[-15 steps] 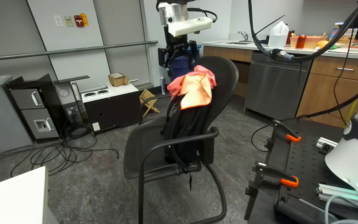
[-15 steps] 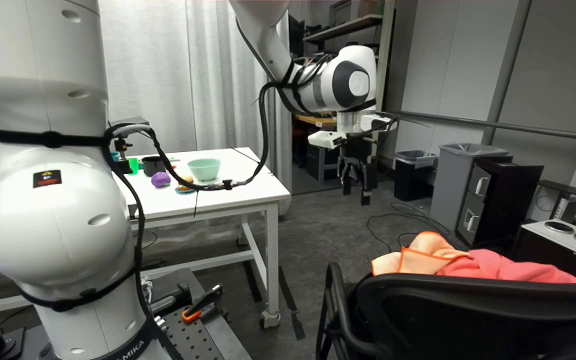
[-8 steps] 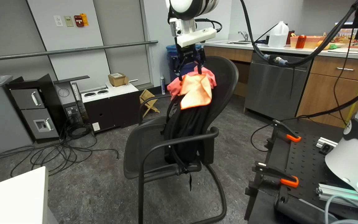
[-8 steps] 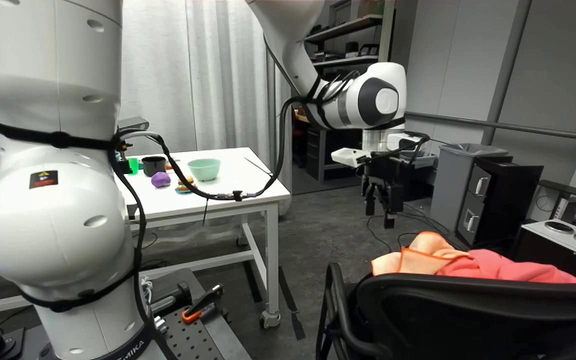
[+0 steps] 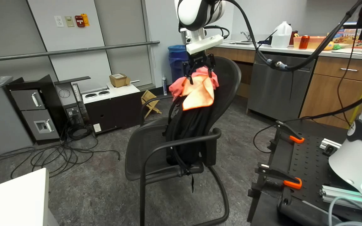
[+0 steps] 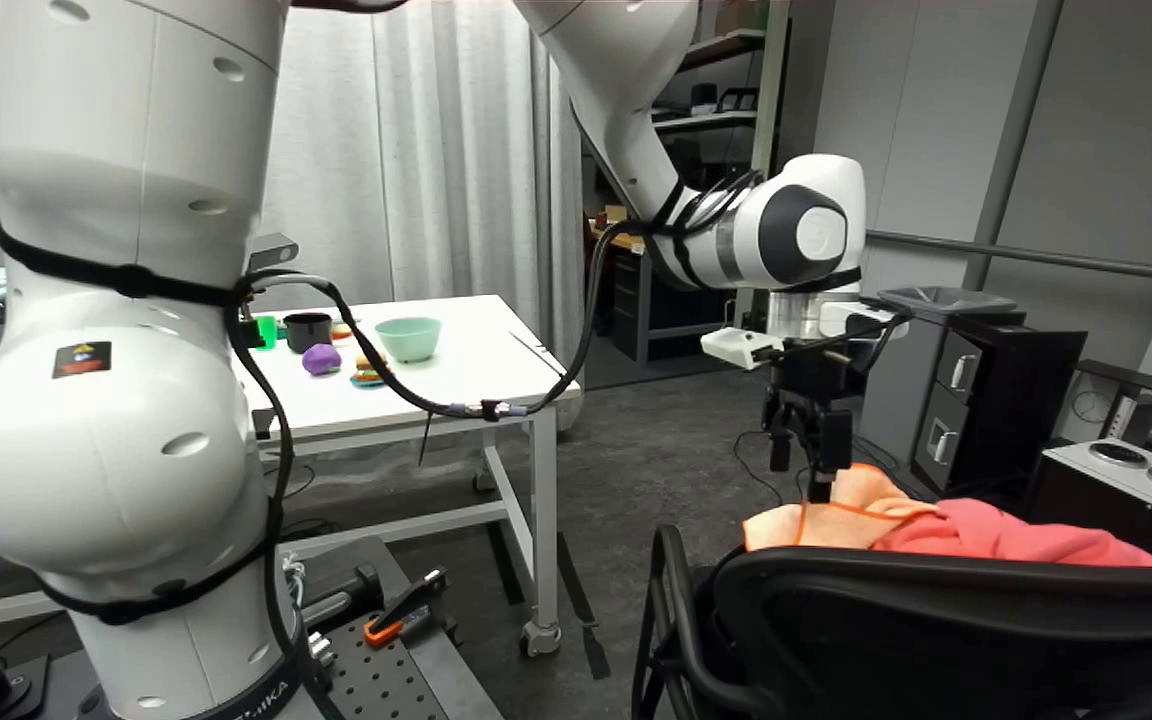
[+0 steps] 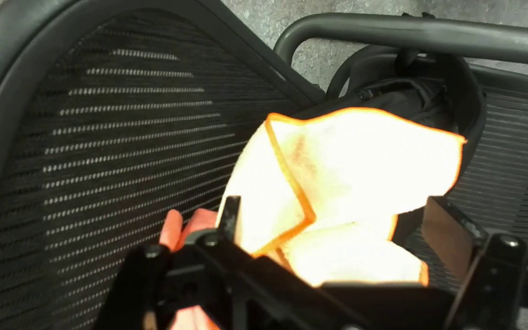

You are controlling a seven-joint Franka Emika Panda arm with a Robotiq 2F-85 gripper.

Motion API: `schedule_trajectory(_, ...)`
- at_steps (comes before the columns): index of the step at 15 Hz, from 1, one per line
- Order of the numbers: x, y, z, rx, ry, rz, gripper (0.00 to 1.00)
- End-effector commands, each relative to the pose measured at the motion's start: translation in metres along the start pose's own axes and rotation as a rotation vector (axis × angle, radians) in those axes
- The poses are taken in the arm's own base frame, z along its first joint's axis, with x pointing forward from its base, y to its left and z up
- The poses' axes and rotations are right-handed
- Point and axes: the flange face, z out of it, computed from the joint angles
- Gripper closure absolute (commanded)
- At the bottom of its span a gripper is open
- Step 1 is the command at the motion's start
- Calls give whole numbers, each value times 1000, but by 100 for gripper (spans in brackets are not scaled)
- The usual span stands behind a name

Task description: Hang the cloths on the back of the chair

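We see dark mesh, banded with rows of pale slits, stretched across the smooth-rimmed back of the chair, and a soft black bag slumped against it. The peach cloth, hemmed in orange, lies creased over the coral cloth, both heaped atop the bag in front of the mesh. The gripper has its fingers spread well apart over the peach cloth; whether a tip touches it, we cannot tell. In the wrist view the peach fabric glares nearly white; an exterior view alone shows us a mint bowl on a white tabletop.
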Motion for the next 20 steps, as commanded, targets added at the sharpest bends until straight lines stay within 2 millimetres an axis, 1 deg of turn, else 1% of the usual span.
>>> schedule_trajectory(1,18,12,13,-26,-4,28,0)
schedule_trajectory(5,27,19,24,-42,-12,55,0)
schedule_trajectory(7,30,21,26,-45,-16,59,26)
schedule_trajectory(11,33,21,27,-51,-14,65,58)
schedule_trajectory(16,29,23,16,-48,3,57,98)
schedule_trajectory(17,28,24,13,-47,5,55,100)
schedule_trajectory(20,22,32,-3,-44,21,43,100)
